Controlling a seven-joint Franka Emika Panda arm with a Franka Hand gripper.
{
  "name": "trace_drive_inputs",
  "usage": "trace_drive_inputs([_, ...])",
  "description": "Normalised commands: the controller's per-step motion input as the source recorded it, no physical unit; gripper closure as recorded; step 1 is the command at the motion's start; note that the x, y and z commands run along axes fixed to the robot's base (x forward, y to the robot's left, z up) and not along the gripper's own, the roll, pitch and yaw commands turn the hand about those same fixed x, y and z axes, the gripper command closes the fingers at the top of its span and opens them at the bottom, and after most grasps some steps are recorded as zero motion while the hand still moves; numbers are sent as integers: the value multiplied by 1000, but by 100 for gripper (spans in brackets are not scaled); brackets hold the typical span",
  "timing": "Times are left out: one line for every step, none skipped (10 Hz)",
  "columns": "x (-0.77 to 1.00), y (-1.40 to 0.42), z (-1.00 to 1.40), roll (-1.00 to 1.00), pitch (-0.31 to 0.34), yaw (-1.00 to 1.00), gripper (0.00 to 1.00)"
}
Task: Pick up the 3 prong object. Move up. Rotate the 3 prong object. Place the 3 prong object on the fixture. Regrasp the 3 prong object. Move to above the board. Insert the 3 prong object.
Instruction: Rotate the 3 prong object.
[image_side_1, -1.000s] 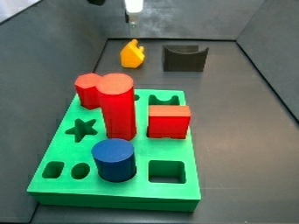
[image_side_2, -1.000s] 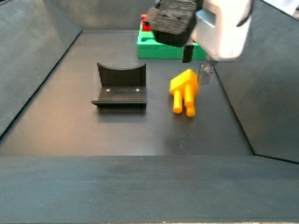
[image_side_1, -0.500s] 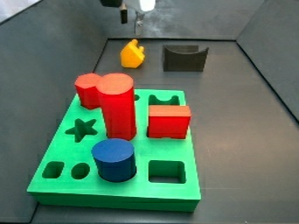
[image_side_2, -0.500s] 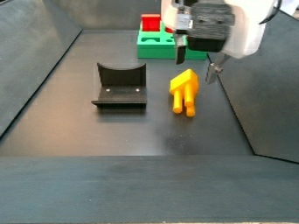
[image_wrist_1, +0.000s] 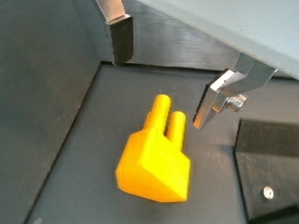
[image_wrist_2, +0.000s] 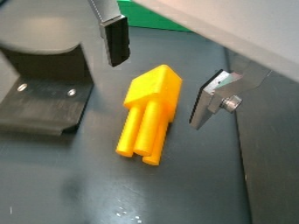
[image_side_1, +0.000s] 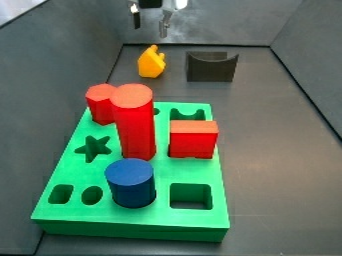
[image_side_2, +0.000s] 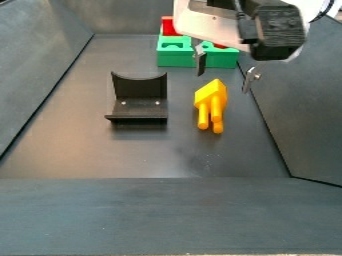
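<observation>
Hovering gripper (image_side_2: 222, 70): jaws spread, nothing held (fingers straddle the piece from above)
3 prong object (image_side_2: 210, 105): flat on floor, directly under gripper
fixture (image_side_2: 136, 99): at 9 o'clock of it, apart
board (image_side_1: 134, 178): well apart

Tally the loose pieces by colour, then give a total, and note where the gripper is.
Red: 3
Blue: 1
Yellow-orange: 1, the 3 prong object
Total: 5
The gripper is open above the 3 prong object.
</observation>
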Motion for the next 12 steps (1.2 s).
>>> trace_drive_inputs([40,1,-30,5,-35,1000,0])
trace_drive_inputs([40,1,-30,5,-39,1000,0])
trace_drive_inputs([40,1,-31,6,-46,1000,0])
trace_drive_inputs([39,1,-31,7,-53,1000,0])
trace_drive_inputs([38,1,-32,9,-63,1000,0])
trace_drive_inputs([37,1,-32,11,-78,1000,0])
trace_drive_inputs([36,1,-33,12,-86,859,0])
trace_drive_inputs([33,0,-35,12,-85,536,0])
trace_drive_inputs([31,0,-36,11,-83,333,0])
trace_drive_inputs([28,-1,-38,11,-81,208,0])
trace_drive_inputs([0,0,-1000,0,0,0,0])
trace_drive_inputs([6,0,-1000,0,-7,-32,0])
